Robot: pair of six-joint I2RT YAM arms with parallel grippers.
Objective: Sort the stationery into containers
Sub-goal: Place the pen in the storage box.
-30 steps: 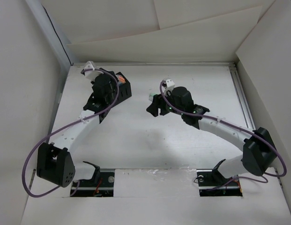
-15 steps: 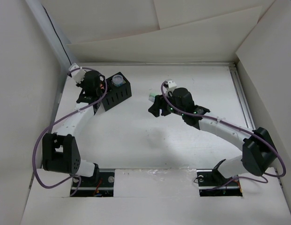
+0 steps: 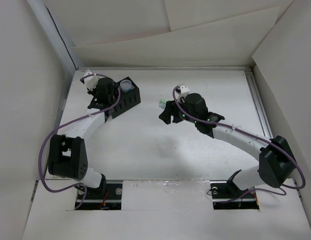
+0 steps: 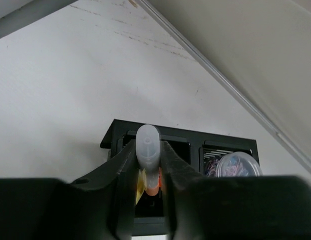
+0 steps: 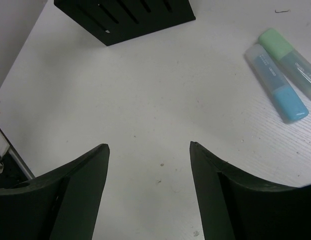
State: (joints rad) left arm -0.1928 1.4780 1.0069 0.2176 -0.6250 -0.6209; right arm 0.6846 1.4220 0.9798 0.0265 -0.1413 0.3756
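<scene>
My left gripper (image 4: 147, 150) is shut on an orange bar with a frosted cap (image 4: 147, 145); a pale yellow bar shows just behind it. It hangs just left of the black organiser box (image 4: 145, 129), above its near compartment. In the top view this gripper (image 3: 104, 94) is beside the box (image 3: 127, 100). A round clear tub of coloured clips (image 4: 237, 165) sits in the box's right compartment. My right gripper (image 5: 149, 147) is open and empty above bare table. A blue bar (image 5: 275, 82) and a green bar (image 5: 290, 62) lie side by side to its upper right.
The white table (image 3: 145, 145) is walled by white panels; the left wall and a metal rail (image 4: 235, 95) run close to the box. In the right wrist view the box's slotted side (image 5: 125, 15) is at the top. The right gripper (image 3: 165, 111) hovers mid-table.
The left gripper left the box top, moved a short way to the left, and has now come back a little toward the box. The right arm has hardly moved.
</scene>
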